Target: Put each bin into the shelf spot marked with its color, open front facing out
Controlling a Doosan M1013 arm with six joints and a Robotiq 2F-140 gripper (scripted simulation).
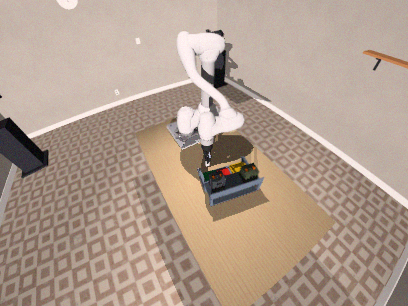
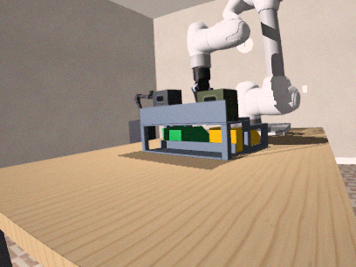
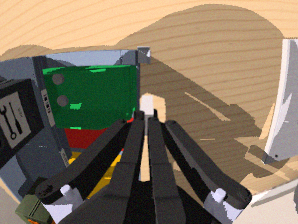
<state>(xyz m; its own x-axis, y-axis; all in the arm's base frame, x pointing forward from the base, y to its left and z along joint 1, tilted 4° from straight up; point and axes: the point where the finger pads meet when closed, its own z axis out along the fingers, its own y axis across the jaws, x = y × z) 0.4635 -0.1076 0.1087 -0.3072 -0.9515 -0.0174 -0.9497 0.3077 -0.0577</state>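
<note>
The blue-grey shelf [image 1: 236, 194] [image 2: 183, 112] stands on the table. The green bin [image 1: 207, 176] [image 2: 175, 134] [image 3: 92, 102] is in the shelf's end bay. The red bin [image 1: 226, 171] [image 3: 82, 139] is beside it, and the yellow bin [image 1: 236, 168] [image 2: 219, 135] is beyond. My gripper [image 1: 207, 164] [image 3: 147, 103] is shut with nothing held. Its fingertips point down just outside the green bin's front edge in the wrist view. The colored marks are hidden, and how far each bin is behind the lip cannot be told. The parts inside are not clear.
A black box [image 1: 216, 181] [image 2: 167, 97] [image 3: 16, 115] and an olive box [image 1: 249, 171] [image 2: 218, 96] stand on the shelf's top board. A shelf post [image 3: 143, 54] rises near the green bin's corner. The robot's grey base plate [image 2: 279, 128] [image 3: 287, 120] lies opposite the shelf's open side.
</note>
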